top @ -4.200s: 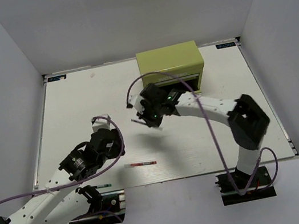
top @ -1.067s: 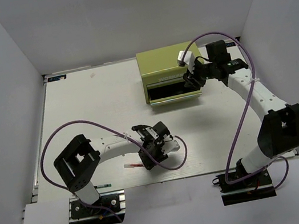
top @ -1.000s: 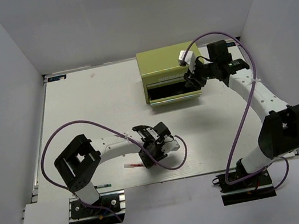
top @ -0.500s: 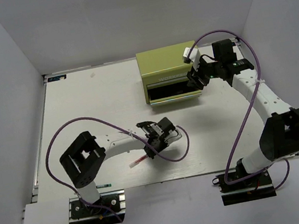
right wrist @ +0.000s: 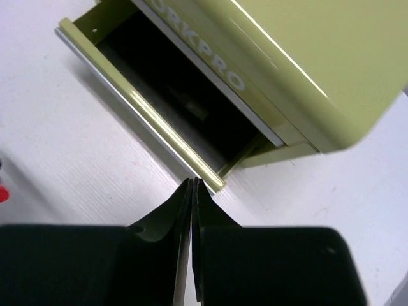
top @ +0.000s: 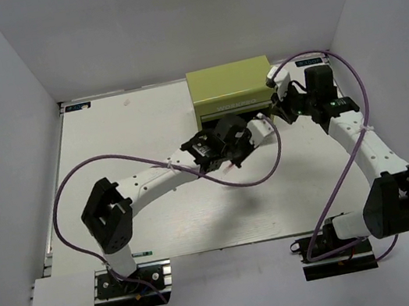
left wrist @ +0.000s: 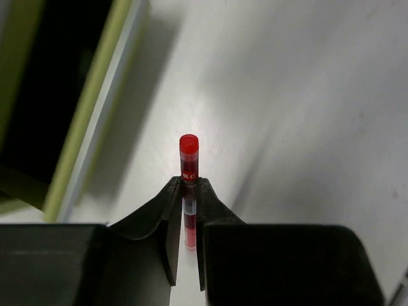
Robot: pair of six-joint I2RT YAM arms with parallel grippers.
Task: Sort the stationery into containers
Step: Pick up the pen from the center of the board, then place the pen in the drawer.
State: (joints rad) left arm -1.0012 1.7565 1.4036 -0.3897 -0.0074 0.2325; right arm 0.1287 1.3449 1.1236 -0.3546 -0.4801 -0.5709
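Observation:
My left gripper [left wrist: 189, 186] is shut on the red-white pen [left wrist: 189, 153], whose red cap sticks out past the fingertips over the white table. In the top view this gripper [top: 235, 155] hovers just in front of the olive-green cabinet [top: 231, 85]. Its lower drawer [right wrist: 159, 89] stands pulled open, dark inside, and lies to the left in the left wrist view [left wrist: 38, 95]. My right gripper [right wrist: 193, 186] is shut with nothing between its fingers, its tips next to the right corner of the drawer front [right wrist: 153, 127]. In the top view it [top: 272, 111] sits at the cabinet's right front.
The cabinet stands at the back of the white table [top: 130, 134], and grey walls close it in on three sides. Purple cables [top: 263, 170] loop from both arms over the table. The left arm stretches diagonally across the middle.
The left arm has lifted the red-white pen from the table's near middle and carried it up to the open drawer. The right gripper has closed and drawn back slightly to the right.

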